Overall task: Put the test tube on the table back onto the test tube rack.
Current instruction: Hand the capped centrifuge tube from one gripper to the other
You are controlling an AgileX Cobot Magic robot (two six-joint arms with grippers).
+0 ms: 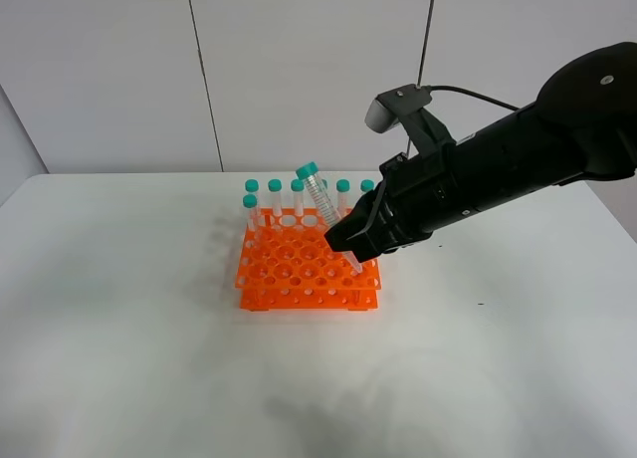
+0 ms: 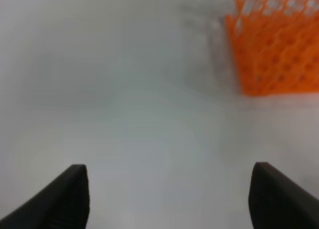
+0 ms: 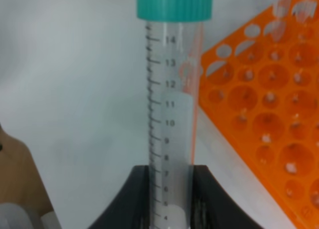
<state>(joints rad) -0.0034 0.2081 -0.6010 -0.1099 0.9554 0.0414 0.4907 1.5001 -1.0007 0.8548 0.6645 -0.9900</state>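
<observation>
Right wrist view: right hand (image 3: 169, 174) grips the test tube (image 3: 172, 79) low down, seemingly over the rack (image 3: 264, 124).

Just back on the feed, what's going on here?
The right gripper is shut on a slim clear plastic test tube with a teal screw cap, holding it tilted, tip down, at the right side of the bright orange plastic rack, not seated upright. Other teal-capped tubes stand in its back row. The left gripper is open and empty over the white table.
</observation>
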